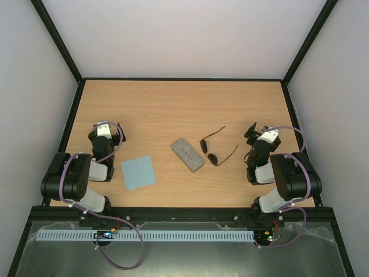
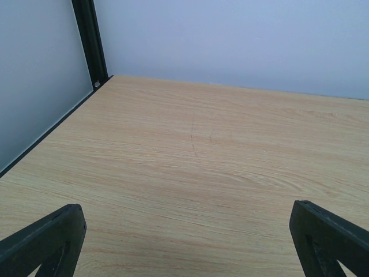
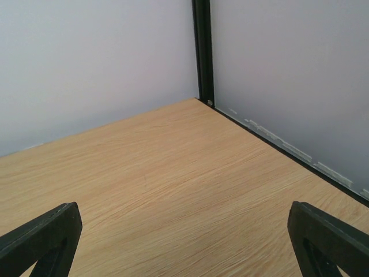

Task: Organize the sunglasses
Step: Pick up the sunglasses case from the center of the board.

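Free to pass over far half of surface (image 1: 173,104). In way at middle: case (image 1: 187,154), sunglasses (image 1: 214,149) just beside; cloth (image 1: 138,172) lying left.

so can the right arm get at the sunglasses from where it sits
Probably yes. The sunglasses lie on bare table just left of the right gripper, which is open and empty, with nothing between them. The grey case sits on their other side, out of the way.

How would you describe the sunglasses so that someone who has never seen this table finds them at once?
Near the middle of the wooden table lies a grey case. The sunglasses lie just to its right, arms unfolded. Only they are thin dark wire with two small round lenses; the case is a solid block.
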`<state>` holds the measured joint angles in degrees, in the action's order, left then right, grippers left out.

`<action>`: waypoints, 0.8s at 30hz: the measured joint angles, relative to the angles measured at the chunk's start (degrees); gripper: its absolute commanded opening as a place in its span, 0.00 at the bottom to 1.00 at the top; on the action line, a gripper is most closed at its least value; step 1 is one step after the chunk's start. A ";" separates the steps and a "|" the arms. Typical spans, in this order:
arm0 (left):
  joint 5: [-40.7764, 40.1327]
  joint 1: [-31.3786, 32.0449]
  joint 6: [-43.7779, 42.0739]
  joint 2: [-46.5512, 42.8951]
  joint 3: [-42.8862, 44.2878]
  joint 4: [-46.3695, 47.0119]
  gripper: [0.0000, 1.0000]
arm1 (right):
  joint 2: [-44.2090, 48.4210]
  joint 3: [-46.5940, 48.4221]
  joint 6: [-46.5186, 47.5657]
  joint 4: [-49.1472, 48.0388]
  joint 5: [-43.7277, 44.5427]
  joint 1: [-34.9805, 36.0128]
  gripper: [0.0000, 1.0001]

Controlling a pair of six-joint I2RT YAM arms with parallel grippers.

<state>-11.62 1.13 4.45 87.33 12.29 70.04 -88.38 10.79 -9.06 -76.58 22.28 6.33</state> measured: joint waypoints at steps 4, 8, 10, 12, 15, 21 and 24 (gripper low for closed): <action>0.00 0.00 -0.02 0.00 0.00 0.00 1.00 | 0.09 -0.92 1.20 -0.55 -3.41 0.00 0.99; 0.00 0.00 -0.02 0.00 0.00 0.02 0.99 | 0.15 -1.40 1.84 -0.81 -5.27 0.00 0.99; 0.04 0.00 -0.09 0.00 0.00 0.31 0.99 | 0.33 -1.75 2.01 -1.40 -5.51 0.00 0.99; 0.26 0.00 -0.26 -0.02 -0.28 1.40 0.99 | 1.18 -2.71 2.03 -1.81 -5.44 0.00 0.99; 0.11 0.26 -0.35 -1.31 -1.77 2.34 0.99 | 4.83 -3.80 2.01 -0.83 -5.40 0.00 0.99; 1.42 1.22 -0.83 -13.64 -0.96 -6.27 0.99 | 22.32 -0.81 -0.24 14.10 -6.03 0.00 0.98; 3.15 2.27 -1.05 -20.76 1.73 -12.11 1.00 | 30.38 3.98 -4.33 25.86 -7.37 0.00 0.99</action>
<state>-8.47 3.40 3.40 66.57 14.02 57.93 -58.00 14.76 -13.39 -50.72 14.92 6.33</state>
